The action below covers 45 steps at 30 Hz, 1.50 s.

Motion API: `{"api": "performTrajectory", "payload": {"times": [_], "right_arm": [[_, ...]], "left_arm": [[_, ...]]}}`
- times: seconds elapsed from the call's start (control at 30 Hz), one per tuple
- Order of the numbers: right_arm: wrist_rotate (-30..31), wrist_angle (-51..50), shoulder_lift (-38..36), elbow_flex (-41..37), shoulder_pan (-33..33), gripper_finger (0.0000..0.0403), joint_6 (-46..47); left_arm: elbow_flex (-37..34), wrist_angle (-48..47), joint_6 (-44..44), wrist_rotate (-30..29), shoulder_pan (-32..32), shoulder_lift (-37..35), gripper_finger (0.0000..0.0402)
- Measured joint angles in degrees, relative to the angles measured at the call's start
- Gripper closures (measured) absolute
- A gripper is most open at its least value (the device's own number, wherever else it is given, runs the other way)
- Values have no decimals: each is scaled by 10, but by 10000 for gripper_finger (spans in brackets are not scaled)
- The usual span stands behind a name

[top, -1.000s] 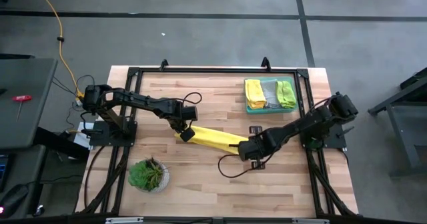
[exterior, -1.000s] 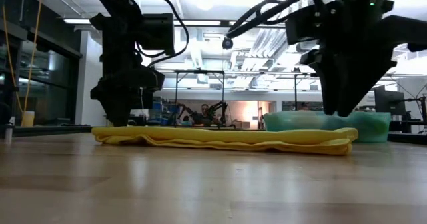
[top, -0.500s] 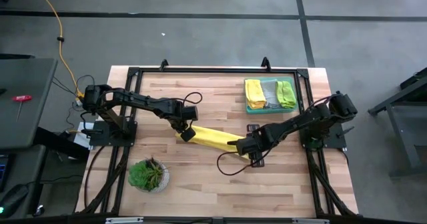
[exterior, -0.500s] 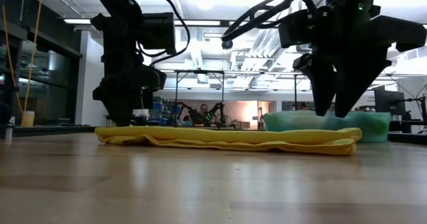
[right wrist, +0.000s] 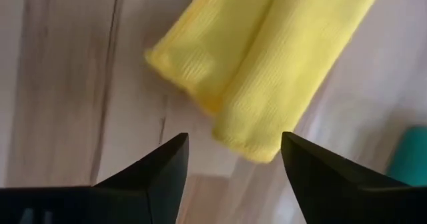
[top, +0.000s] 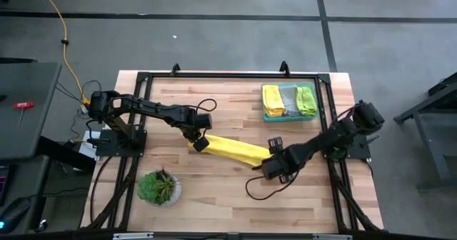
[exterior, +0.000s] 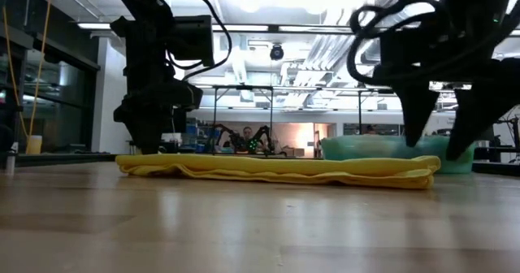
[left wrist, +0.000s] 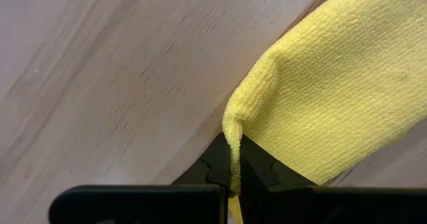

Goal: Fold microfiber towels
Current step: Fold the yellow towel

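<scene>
The soft, limp yellow towel, lying folded long mid-surface, is being pinched at one end corner by the left tool, while the right tool is being held wide, empty, beside the free end, best gripped at a corner.

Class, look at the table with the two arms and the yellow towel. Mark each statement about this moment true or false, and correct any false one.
1. The left claw is shut on the yellow towel. True.
2. The right claw grips the towel's other end. False: it is open and clear of the cloth.
3. The yellow towel lies as a long folded strip on the table. True.
4. The potted plant stands in the tray. False: it stands on the table, at the edge opposite the tray.
</scene>
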Motion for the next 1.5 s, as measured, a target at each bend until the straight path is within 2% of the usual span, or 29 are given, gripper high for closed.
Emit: {"api": "performTrajectory", "payload": {"times": [0.13, 0.33, 0.6, 0.8, 1.03, 1.13, 1.27, 1.5], "right_arm": [[42, 14, 4, 0, 12, 174, 0], [18, 14, 32, 0, 12, 174, 6], [64, 7, 50, 0, 12, 184, 11], [75, -16, 50, 10, 12, 241, 13], [70, -19, 49, 31, 12, 340, 44], [49, -18, 49, 42, 11, 387, 69], [20, 7, 49, 50, 11, 390, 124], [8, 52, 49, 50, 11, 397, 233]], "left_arm": [[0, 0, 0, 0, 0, 0, 400], [0, 0, 3, 0, 0, 0, 400], [0, 0, 4, 0, 0, 0, 400], [0, 0, 4, 0, 0, 0, 400], [0, 0, 8, 0, 0, 0, 400], [0, 0, 13, 0, 0, 0, 400], [0, 0, 13, 0, 0, 0, 400], [0, -1, 22, 0, 0, 0, 400]]}}
